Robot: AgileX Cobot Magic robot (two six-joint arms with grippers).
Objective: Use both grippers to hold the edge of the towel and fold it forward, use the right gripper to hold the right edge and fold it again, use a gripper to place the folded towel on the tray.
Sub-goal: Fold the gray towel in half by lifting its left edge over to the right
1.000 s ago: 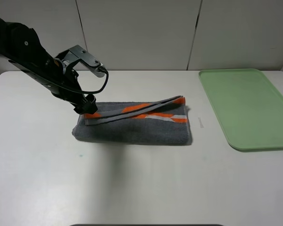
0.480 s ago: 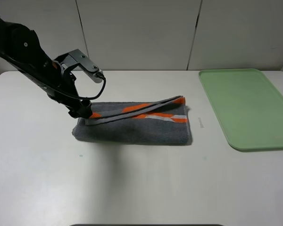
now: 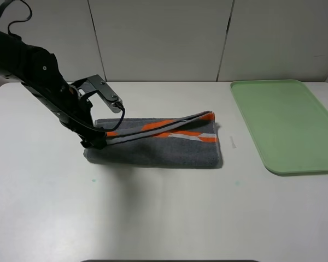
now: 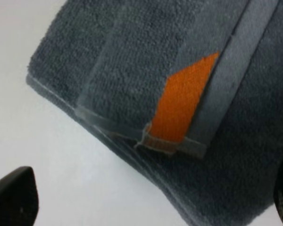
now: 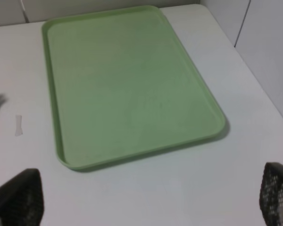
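Observation:
The dark grey towel (image 3: 153, 147) lies folded once in the middle of the table, its long side running left to right. The edge of the towel (image 3: 169, 129), with its orange patches, lies slightly raised along the far side. My left gripper (image 3: 94, 142) hangs low at the towel's left end, open and holding nothing. The left wrist view shows the towel corner (image 4: 132, 94) with one orange patch (image 4: 184, 103) beyond the spread fingertips (image 4: 14, 195). The pale green tray (image 3: 287, 125) lies at the right. My right gripper (image 5: 146, 197) is open above the table near the tray (image 5: 132, 89); the exterior view does not show it.
White wall panels stand behind the table's far edge. A small pale mark (image 3: 233, 143) sits on the tabletop between towel and tray, and shows as a mark (image 5: 19, 125) in the right wrist view. Bare white tabletop (image 3: 164, 218) stretches in front of the towel.
My left arm has dropped at the towel's left end. The towel and tray have not moved.

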